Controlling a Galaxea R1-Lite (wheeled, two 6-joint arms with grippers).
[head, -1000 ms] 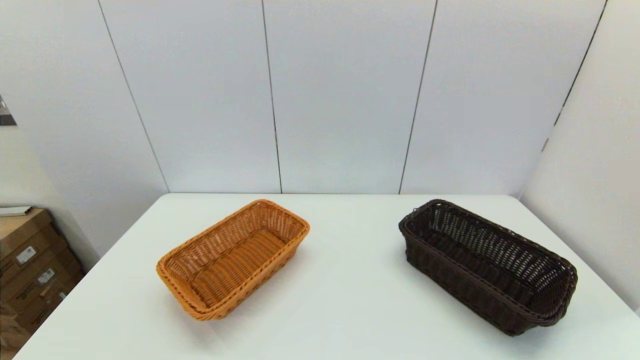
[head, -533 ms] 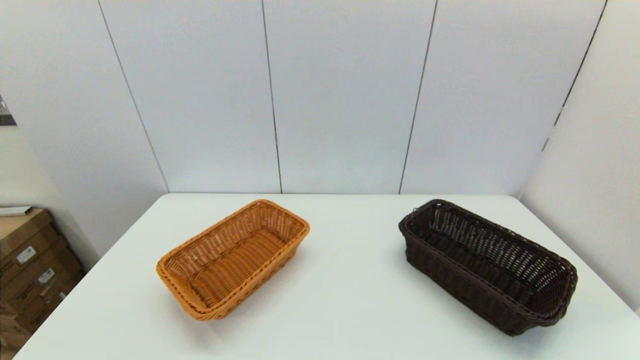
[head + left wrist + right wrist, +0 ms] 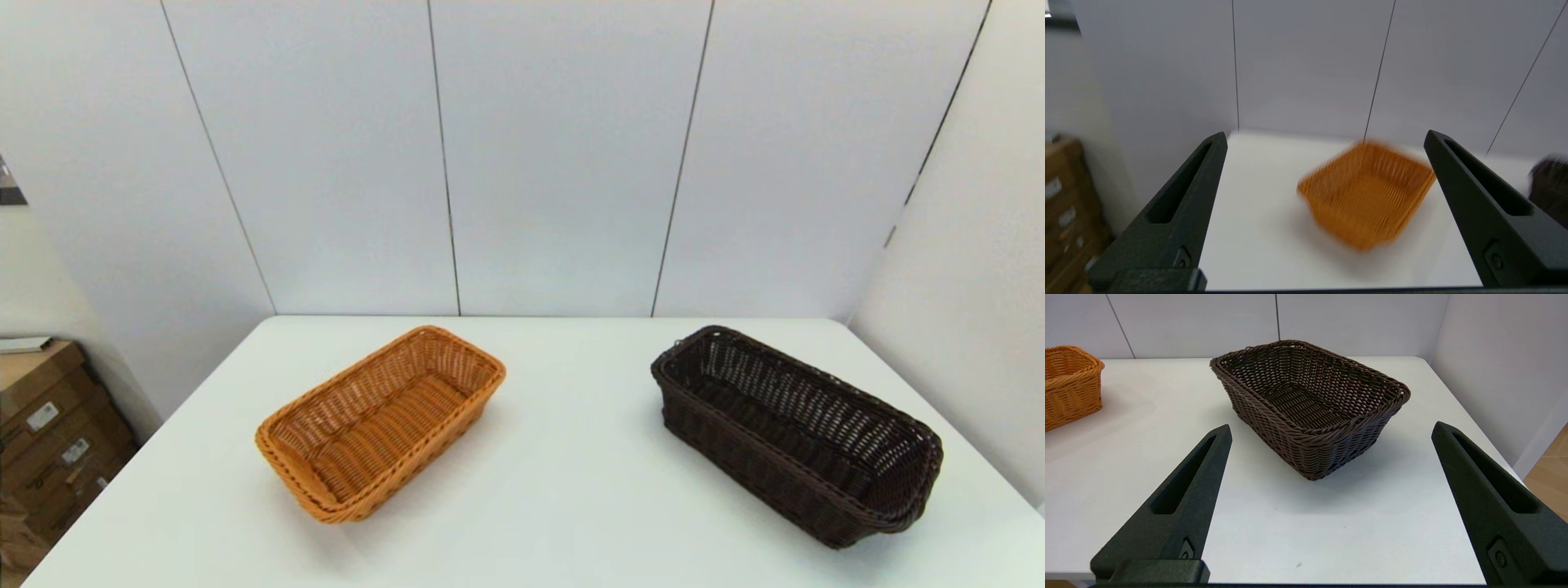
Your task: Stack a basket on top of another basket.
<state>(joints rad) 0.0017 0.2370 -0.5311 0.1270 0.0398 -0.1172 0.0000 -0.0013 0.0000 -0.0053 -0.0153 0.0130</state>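
Observation:
The dark brown basket [image 3: 796, 433] stands on the right side of the white table [image 3: 563, 482], empty, lying at a slant. The orange-tan basket [image 3: 381, 418] stands apart on the left, also empty. Neither arm shows in the head view. In the right wrist view my right gripper [image 3: 1331, 428] is open, short of the table's near edge, facing the dark brown basket [image 3: 1308, 404], with the orange-tan basket [image 3: 1069, 386] off to one side. In the left wrist view my left gripper [image 3: 1325, 136] is open and faces the orange-tan basket [image 3: 1367, 194]; the dark brown basket [image 3: 1549, 188] shows at the picture's edge.
Grey wall panels close off the table's back and right side. Cardboard boxes [image 3: 49, 433] stand on the floor beyond the table's left edge. A wide bare stretch of table lies between the two baskets.

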